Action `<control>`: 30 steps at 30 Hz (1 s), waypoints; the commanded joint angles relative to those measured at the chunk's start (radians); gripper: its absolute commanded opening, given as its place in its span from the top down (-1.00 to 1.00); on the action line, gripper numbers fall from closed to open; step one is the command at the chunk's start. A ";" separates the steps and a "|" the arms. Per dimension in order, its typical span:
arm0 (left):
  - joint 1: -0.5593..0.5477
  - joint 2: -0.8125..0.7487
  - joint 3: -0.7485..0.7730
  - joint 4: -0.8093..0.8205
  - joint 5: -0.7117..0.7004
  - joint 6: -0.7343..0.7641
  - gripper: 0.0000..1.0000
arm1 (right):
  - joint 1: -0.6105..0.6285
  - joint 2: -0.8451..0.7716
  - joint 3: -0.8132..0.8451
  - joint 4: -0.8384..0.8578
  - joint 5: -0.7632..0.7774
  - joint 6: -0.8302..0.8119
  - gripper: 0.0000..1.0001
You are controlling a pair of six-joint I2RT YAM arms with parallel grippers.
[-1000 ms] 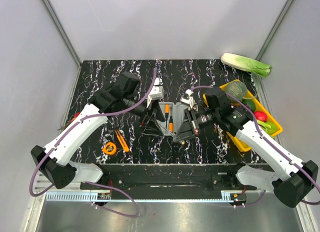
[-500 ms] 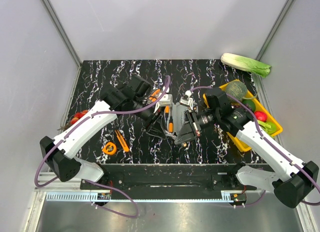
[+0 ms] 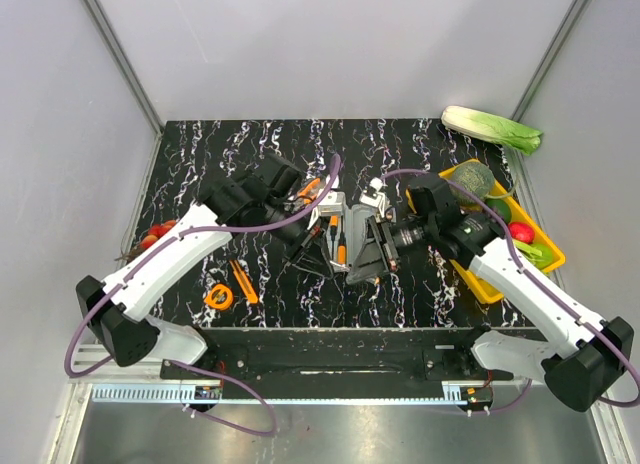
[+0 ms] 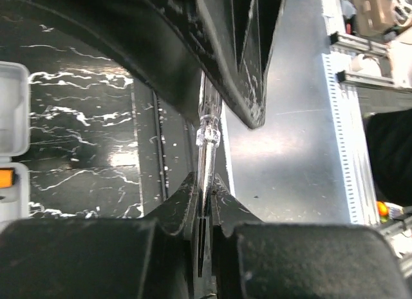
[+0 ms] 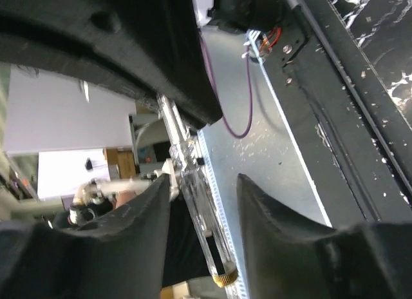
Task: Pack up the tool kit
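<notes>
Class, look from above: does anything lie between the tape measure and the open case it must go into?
Yes. An orange tool lies beside the tape measure, on the straight path to the case.

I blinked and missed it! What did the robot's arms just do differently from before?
The left pincer swung in toward the grey case and shut on the clear stick. The right pincer opened its grip on that stick. The orange tape measure and yellow tray stayed put.
</notes>
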 commanded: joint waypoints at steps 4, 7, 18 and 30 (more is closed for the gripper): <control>-0.002 -0.071 -0.026 0.215 -0.236 -0.107 1.00 | 0.005 0.007 0.073 0.047 0.290 0.033 -0.53; -0.002 -0.091 -0.032 0.252 -0.327 -0.136 1.00 | 0.005 -0.015 0.078 0.103 0.381 0.058 -0.66; 0.015 -0.200 -0.109 0.419 -0.684 -0.262 1.00 | -0.004 -0.139 0.067 0.157 1.056 0.275 -0.98; 0.015 -0.111 -0.014 0.488 -1.123 -0.526 1.00 | -0.104 -0.038 0.156 0.205 1.107 0.512 -0.91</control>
